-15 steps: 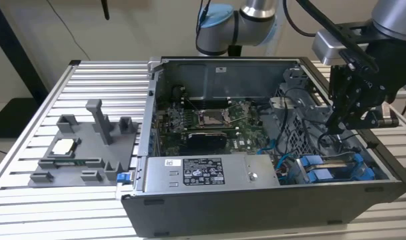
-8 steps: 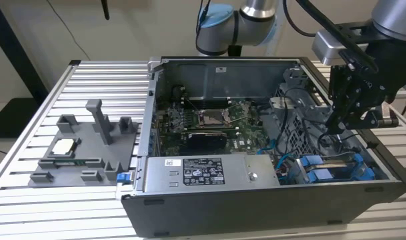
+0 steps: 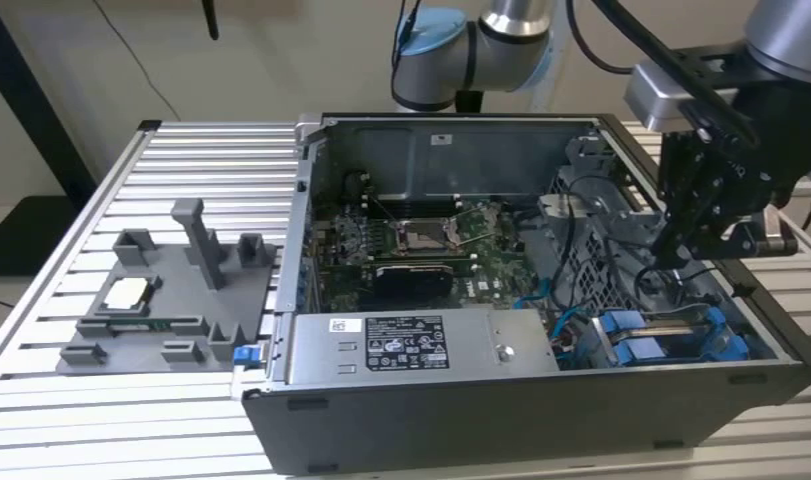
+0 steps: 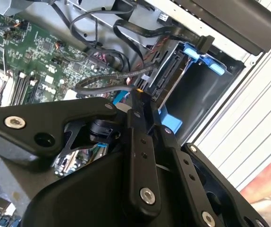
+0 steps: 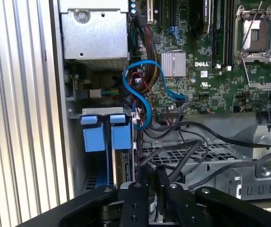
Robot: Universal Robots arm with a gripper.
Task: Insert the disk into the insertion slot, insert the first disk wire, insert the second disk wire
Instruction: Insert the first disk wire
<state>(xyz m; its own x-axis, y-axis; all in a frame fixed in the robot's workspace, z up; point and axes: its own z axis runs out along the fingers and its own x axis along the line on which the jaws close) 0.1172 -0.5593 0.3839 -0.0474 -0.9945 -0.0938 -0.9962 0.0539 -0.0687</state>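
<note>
- Gripper (image 4: 138, 94) is at about the open top of the computer case (image 3: 512, 420), on the exterior view's right. Its fingertips are drawn together, and a wire is most likely pinched between them.
- A black cable (image 4: 105, 82) runs just beside the tip. A blue cable (image 5: 142, 94) loops nearby toward the motherboard (image 5: 206, 75).
- The disk (image 3: 665, 340), in its blue carrier, looks already seated in the insertion slot (image 4: 201, 104) at the case's corner, so the work is judged to be at the wire stage.
- That stage calls for a connector squared to the disk's end and a short, straight push.
- Room is tight, with the perforated cage (image 5: 192, 153) and loose cables close alongside and the case wall just beyond the slot.
- What looks like a person's hand (image 4: 267, 182) rests outside the case.
</note>
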